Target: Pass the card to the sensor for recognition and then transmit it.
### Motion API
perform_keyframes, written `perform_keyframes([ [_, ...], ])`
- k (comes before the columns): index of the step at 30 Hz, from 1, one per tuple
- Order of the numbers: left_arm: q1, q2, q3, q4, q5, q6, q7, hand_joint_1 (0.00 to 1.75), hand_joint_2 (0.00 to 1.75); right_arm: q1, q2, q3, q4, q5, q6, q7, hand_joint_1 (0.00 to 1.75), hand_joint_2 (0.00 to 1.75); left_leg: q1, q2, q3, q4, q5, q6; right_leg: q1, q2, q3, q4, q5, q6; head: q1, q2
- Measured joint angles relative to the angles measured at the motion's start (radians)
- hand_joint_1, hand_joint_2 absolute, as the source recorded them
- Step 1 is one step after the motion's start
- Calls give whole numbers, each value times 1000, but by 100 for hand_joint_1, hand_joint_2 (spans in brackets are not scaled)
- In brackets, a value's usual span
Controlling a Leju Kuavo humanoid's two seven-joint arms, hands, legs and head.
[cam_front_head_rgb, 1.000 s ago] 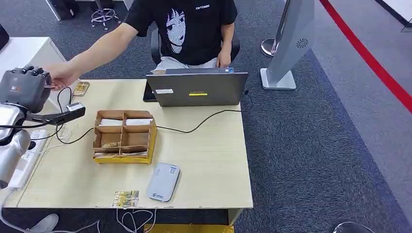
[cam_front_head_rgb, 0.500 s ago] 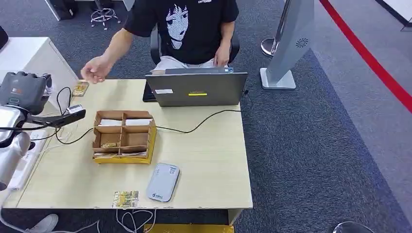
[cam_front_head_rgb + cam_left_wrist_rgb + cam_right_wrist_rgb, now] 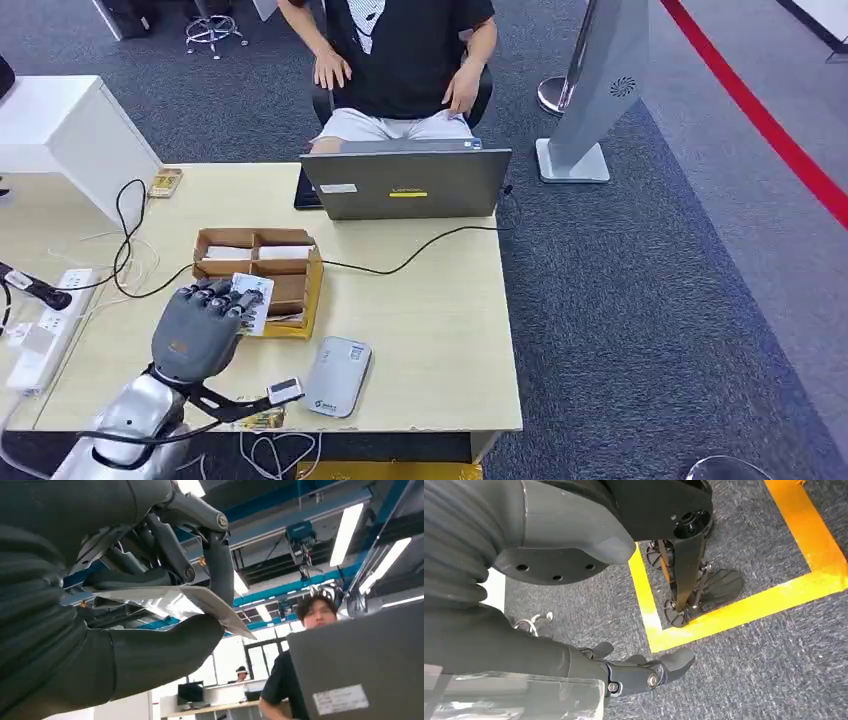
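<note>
My left robot hand [image 3: 197, 327] pinches the card [image 3: 250, 299] between thumb and fingers, holding it above the desk [image 3: 430, 330], over the front edge of the cardboard box [image 3: 258, 282] and just beside the white sensor [image 3: 337, 374]. My right robot hand [image 3: 644, 672] hangs over the floor, fingers extended, holding nothing.

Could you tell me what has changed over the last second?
The left hand has swung from the table's far left corner to the near side by the cardboard box, now holding a card. The person's arm has drawn back off the table. Box, laptop and card reader stayed put.
</note>
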Motion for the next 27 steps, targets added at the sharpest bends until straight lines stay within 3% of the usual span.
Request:
perform_keyframes([
  [2, 36, -9, 0, -43, 13, 2, -23, 175, 175, -1, 0, -7, 1, 0, -3, 0, 0, 175, 0, -1, 0, 0, 0, 0, 0, -1, 0, 0, -1, 0, -1, 0],
  [7, 157, -96, -12, -92, 22, 2, -100, 175, 175, 1, 1, -27, 2, -7, -15, -8, 0, 175, 0, -1, 1, 0, 0, 0, 0, -1, 1, 0, -1, 0, -1, 0],
  [13, 217, -194, -26, -20, 74, 0, -127, 175, 175, -1, 3, -50, 2, 16, -19, -8, 0, 175, 0, -2, 1, 0, 0, 0, 0, -3, 1, 0, -1, 0, -1, 0],
  [21, 182, -237, -25, 193, 121, 0, -116, 175, 175, -1, 3, -64, 3, 42, -17, -5, 0, 175, 1, -3, 1, 0, 0, 0, 1, -3, 2, 0, -1, -1, -1, 0],
  [27, 181, -237, -25, 193, 121, 0, -116, 175, 175, -1, 3, -64, 3, 42, -17, -5, 0, 175, 1, -3, 1, 0, 0, 0, 1, -3, 2, 0, -1, -1, -1, 0],
])
